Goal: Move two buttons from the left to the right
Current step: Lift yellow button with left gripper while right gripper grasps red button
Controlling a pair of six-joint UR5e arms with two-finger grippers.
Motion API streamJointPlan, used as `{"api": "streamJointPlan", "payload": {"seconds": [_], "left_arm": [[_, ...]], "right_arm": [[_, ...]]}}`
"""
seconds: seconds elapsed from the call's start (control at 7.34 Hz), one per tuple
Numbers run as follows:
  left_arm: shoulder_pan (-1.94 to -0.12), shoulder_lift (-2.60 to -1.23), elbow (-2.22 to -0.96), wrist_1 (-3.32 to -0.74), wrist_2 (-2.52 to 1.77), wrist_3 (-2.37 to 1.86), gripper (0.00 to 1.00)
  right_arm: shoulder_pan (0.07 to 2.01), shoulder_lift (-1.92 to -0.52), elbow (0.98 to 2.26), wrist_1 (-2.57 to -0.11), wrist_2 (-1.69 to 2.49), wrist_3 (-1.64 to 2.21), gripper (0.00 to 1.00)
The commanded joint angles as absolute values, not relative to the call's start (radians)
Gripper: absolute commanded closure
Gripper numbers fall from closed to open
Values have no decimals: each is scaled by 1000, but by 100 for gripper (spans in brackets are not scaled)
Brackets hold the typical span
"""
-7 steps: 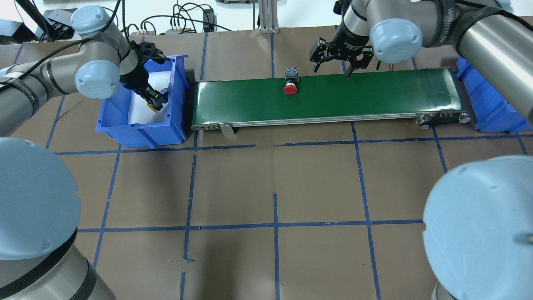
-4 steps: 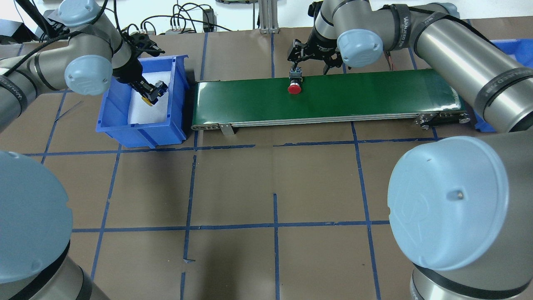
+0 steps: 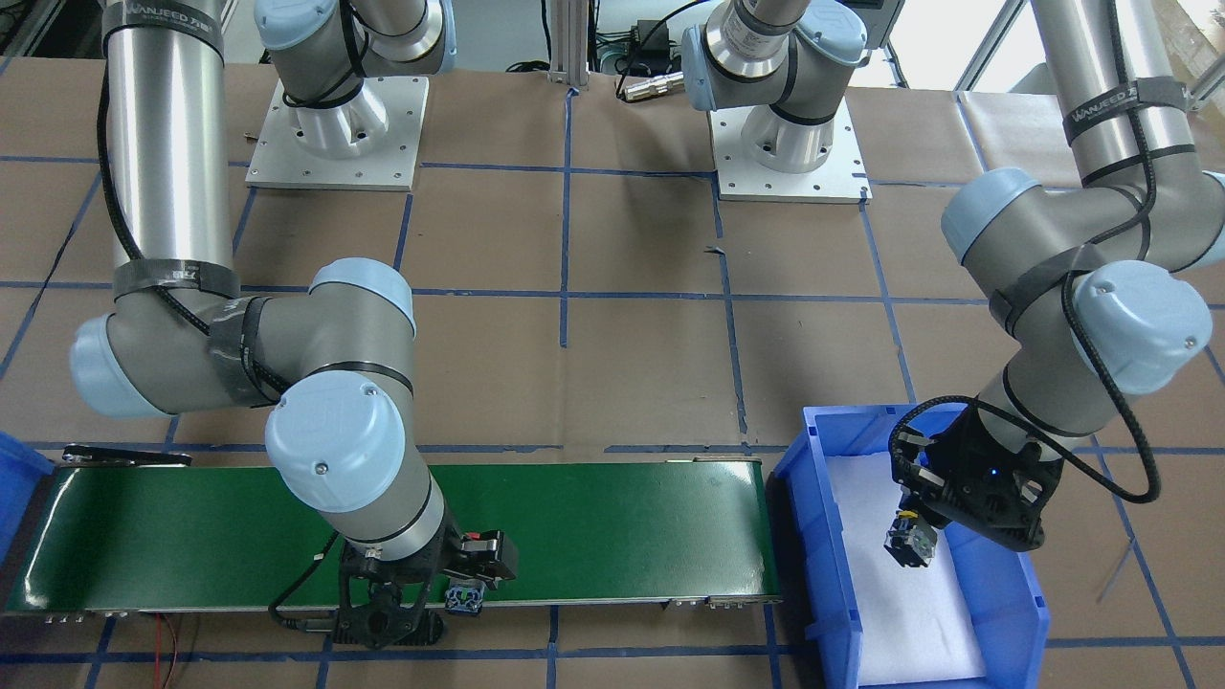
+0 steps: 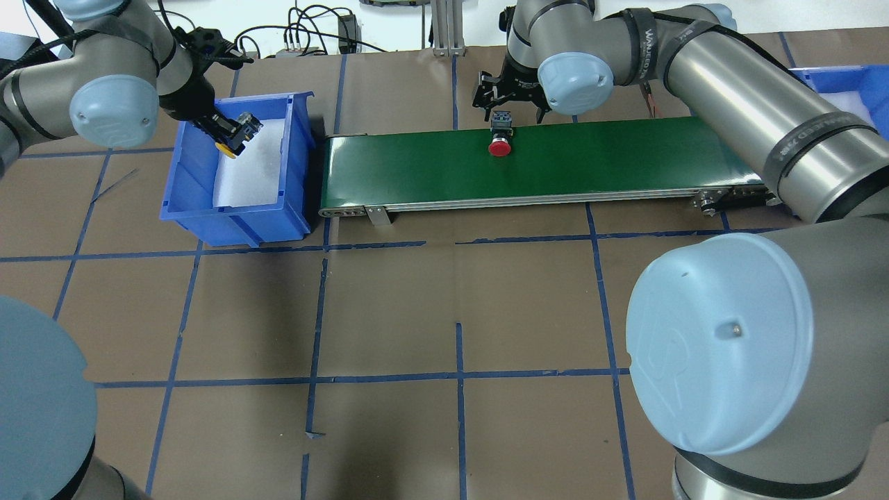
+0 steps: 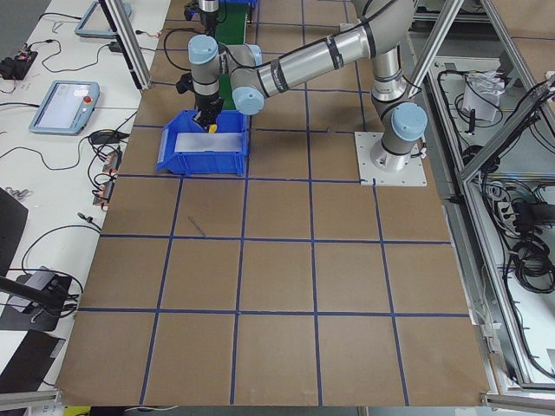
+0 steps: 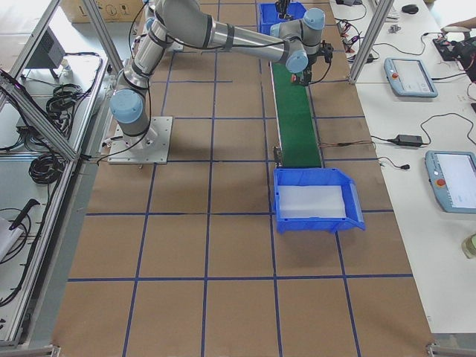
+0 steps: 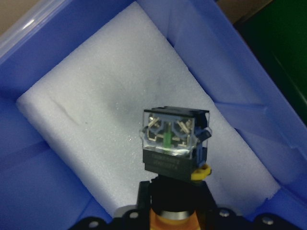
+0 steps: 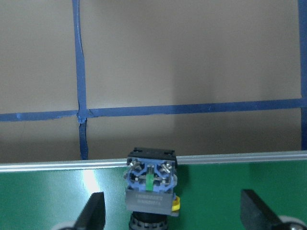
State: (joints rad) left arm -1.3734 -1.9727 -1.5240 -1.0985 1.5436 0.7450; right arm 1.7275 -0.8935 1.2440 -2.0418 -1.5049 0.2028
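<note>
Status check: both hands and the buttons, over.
Left hand shut on yellow button, over blue bin. Right hand open, straddling red button on green belt, not touching. No obstruction seen.

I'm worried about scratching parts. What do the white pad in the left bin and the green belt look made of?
White pad: looks like foam, matte, with a fine grainy surface.
Green belt: probably rubber or PVC, smooth, slightly glossy, with light reflections.
</note>
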Motion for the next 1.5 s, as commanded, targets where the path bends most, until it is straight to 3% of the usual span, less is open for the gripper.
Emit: {"api": "streamJointPlan", "payload": {"seconds": [0.0,0.27,0.41,0.68,1.36], "left_arm": [[-1382,-1934,-1502,-1123,1548,669,67],[-1406,-1936,-1485,-1138,1549,655,67],[-1452,-1942,-1468,-1138,1551,582,67],[-1558,-1965,-1428,-1138,1542,455,67],[-1677,-2166,-1420,-995,1601,330,67]], "right_arm": [[1735,-881,1244,-2031,-1511,207,0],[1735,-874,1243,-2029,-1528,198,4],[1735,-873,1241,-2029,-1531,192,27],[1735,-873,1239,-2019,-1531,186,92],[1559,-952,1193,-1820,-1529,-145,93]]}}
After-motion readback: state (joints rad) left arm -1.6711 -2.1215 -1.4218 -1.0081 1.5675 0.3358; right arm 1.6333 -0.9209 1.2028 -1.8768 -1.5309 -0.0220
